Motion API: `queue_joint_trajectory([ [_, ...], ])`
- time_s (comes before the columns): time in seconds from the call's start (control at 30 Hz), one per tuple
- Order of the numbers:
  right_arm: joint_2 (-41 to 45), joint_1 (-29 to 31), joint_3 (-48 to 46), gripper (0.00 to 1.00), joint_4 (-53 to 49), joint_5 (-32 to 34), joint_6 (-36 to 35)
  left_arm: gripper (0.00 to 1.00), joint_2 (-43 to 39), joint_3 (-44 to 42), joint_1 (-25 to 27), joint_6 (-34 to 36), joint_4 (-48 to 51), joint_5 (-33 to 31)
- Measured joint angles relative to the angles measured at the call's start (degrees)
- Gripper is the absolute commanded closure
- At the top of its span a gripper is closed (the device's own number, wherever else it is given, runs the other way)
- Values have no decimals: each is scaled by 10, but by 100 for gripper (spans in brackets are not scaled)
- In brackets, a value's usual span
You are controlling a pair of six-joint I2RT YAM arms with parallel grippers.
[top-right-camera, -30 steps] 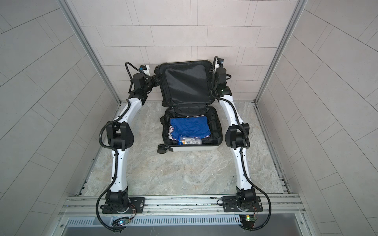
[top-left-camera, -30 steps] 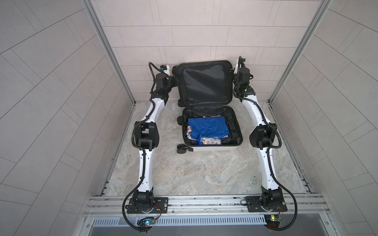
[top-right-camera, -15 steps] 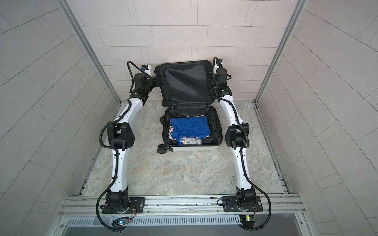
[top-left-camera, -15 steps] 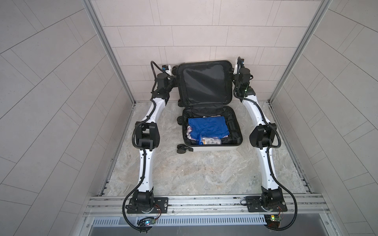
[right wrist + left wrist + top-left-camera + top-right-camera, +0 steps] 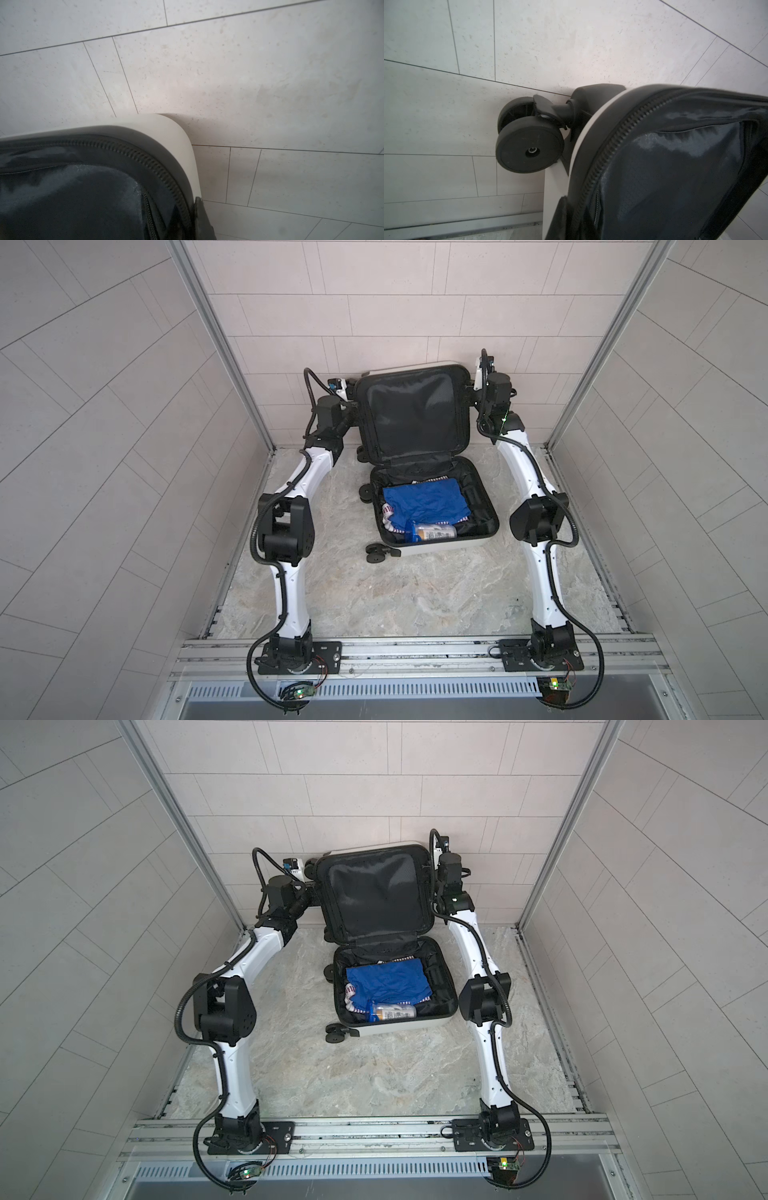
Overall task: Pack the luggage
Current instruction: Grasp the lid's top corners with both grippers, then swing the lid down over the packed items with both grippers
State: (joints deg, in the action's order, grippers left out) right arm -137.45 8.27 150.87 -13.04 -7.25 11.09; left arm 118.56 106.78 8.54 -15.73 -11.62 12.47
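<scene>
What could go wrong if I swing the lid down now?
The left pincer and right pincer are closed at the thin side edges of the luggage lid; a slip could twist or drop it. The bottle and striped cloth lie by the base's rim and might jam the zipper.

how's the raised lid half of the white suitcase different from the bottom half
The raised lid half of the small white hard-shell suitcase stands nearly upright by the tiled back wall; the bottom half lies flat on the stone-patterned floor. The lid half shows only black lining; the bottom half holds a crumpled blue cloth and a labelled bottle. Both have white shells, black lining and black wheels.
</scene>
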Motion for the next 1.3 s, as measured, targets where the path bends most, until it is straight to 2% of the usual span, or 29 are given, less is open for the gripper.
queue_joint_trajectory([
  [0.47,183,15,-229,100,-28,38,-23,100,-118,-137,25,23,-5,-30],
  [0.8,339,27,-461,100,36,63,-21,100,-216,-244,50,39,-1,-51],
  [1.3,507,61,-692,100,101,107,-16,100,-351,-406,89,42,-4,-89],
])
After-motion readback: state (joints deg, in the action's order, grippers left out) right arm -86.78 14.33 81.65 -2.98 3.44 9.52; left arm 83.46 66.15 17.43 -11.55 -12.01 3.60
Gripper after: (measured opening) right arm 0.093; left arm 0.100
